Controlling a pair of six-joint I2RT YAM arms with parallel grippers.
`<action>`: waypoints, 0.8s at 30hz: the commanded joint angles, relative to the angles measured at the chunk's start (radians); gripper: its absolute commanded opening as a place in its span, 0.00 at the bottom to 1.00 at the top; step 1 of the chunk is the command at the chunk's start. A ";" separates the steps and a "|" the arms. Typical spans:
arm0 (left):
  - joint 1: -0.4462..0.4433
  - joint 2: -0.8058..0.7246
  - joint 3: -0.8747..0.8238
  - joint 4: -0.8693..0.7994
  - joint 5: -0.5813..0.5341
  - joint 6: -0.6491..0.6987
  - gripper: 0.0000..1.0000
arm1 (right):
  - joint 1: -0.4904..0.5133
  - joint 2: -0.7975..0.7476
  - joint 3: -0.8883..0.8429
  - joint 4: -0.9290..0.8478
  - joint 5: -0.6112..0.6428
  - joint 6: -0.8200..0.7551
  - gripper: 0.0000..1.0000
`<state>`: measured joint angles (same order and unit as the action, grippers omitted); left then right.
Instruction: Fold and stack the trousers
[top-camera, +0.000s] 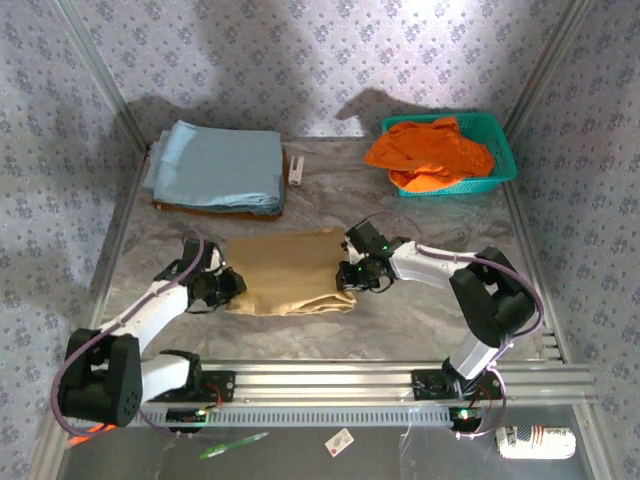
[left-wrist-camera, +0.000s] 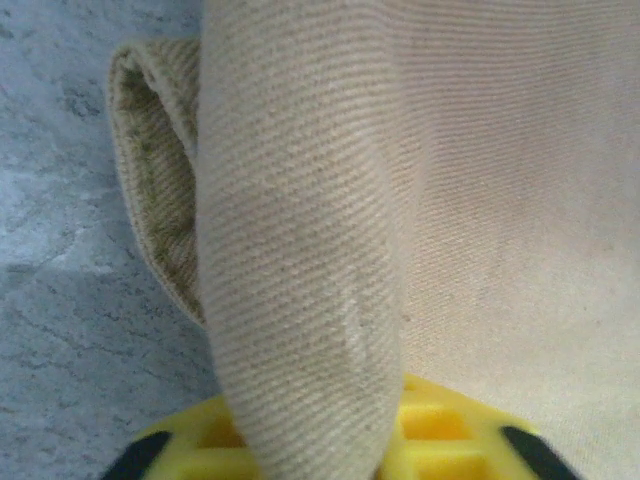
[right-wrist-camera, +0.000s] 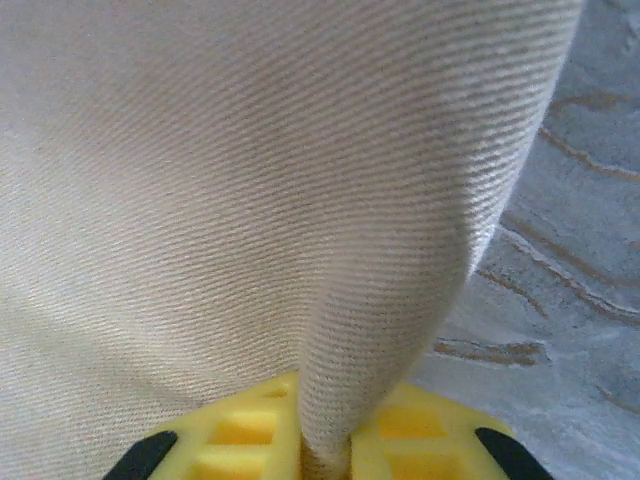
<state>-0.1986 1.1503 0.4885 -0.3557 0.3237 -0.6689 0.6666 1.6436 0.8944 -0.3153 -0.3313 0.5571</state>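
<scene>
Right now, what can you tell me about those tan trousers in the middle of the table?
The trousers are plain tan cloth with a fine diagonal weave, like cotton twill. They lie folded into a flattish rectangle on the grey table, with layers showing along the near edge. The left end effector pinches a fold at their left end, and the right end effector pinches one at their right end. A looped edge of cloth shows in the left wrist view.
</scene>
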 joint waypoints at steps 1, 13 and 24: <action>-0.011 -0.050 0.047 -0.080 0.007 0.009 0.04 | 0.015 -0.059 -0.002 -0.037 0.001 0.022 0.03; -0.016 -0.241 0.275 -0.340 -0.062 0.036 0.00 | 0.093 -0.263 0.077 -0.204 0.184 0.064 0.00; -0.021 -0.302 0.480 -0.487 -0.112 0.094 0.00 | 0.194 -0.349 0.190 -0.310 0.352 0.139 0.00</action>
<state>-0.2192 0.8757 0.8963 -0.8177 0.2573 -0.6029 0.8455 1.3266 1.0294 -0.5495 -0.0689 0.6647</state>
